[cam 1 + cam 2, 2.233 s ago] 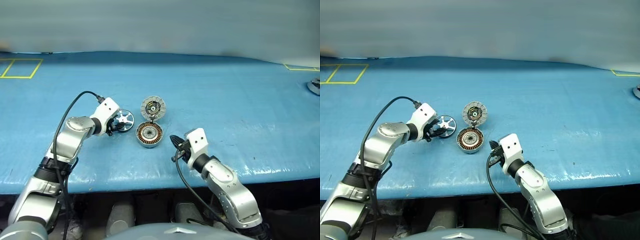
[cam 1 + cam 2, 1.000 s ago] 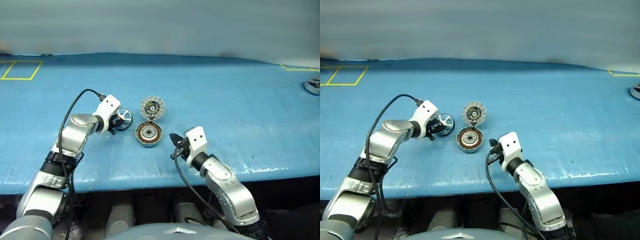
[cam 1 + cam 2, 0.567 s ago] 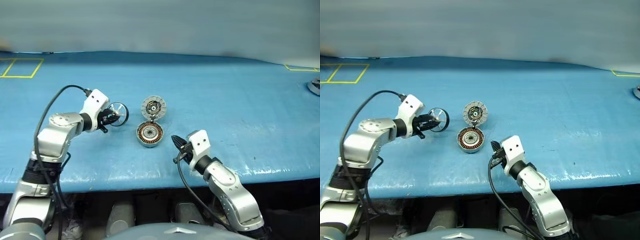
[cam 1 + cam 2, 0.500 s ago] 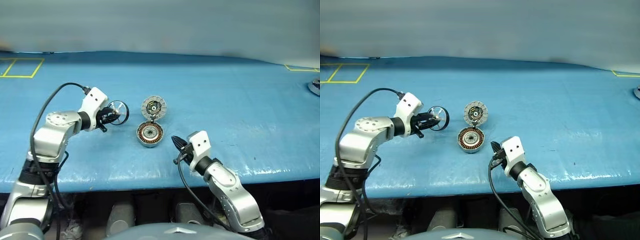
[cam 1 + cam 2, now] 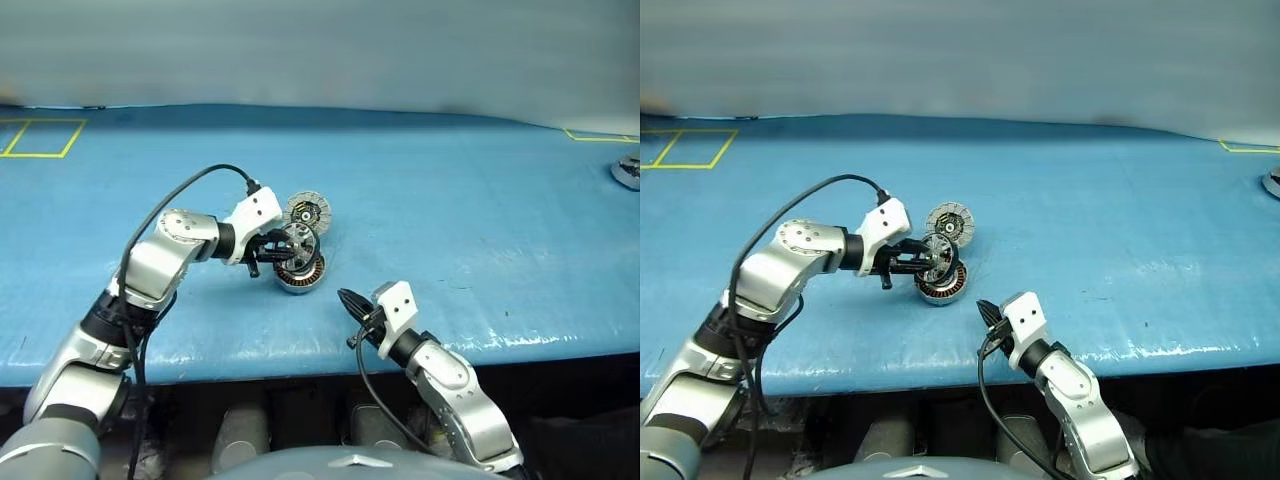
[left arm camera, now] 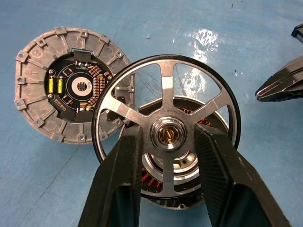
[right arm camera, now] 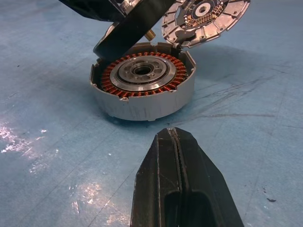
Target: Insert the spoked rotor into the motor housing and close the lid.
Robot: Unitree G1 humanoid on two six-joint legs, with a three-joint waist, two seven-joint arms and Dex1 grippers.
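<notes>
**Rotor carried over the open housing, lid tipped back**

Head views: the left gripper [image 5: 272, 248] holds the spoked rotor [image 5: 297, 241] pinched at its hub, its fingers part-open around it. The wheel hangs tilted just ahead of the fingertips and right above the motor housing [image 5: 299, 275], which sits on the blue table [image 5: 480, 200]. That placing reads as lining the hub up with the housing's centre before lowering. The lid [image 5: 306, 213] stands propped open just beyond the gripper — hinged back so the cup is free to receive the wheel. The right gripper [image 5: 347, 298] waits well short of the housing with its fingers pressed together and nothing in them, probably kept clear until the lid needs pushing shut.

Left wrist view: the two black fingers [image 6: 124, 175] straddle the rotor's brass-centred hub [image 6: 166, 135]; through the spokes the copper windings [image 6: 150, 179] show directly behind, so the wheel overlaps the cup but is not yet seated. The lid's inner face, with its pale segments and dark centre, lies off to one side of the fingers.

Right wrist view: the shut fingertips [image 7: 176, 156] point at the housing's wall, apart from it; the left gripper's fingers hang over the far rim.

Against a second ago — the rotor was held off to the housing's left, well apart from it; now it is over the cup. The right gripper sits a little lower and nearer the table edge.
</notes>
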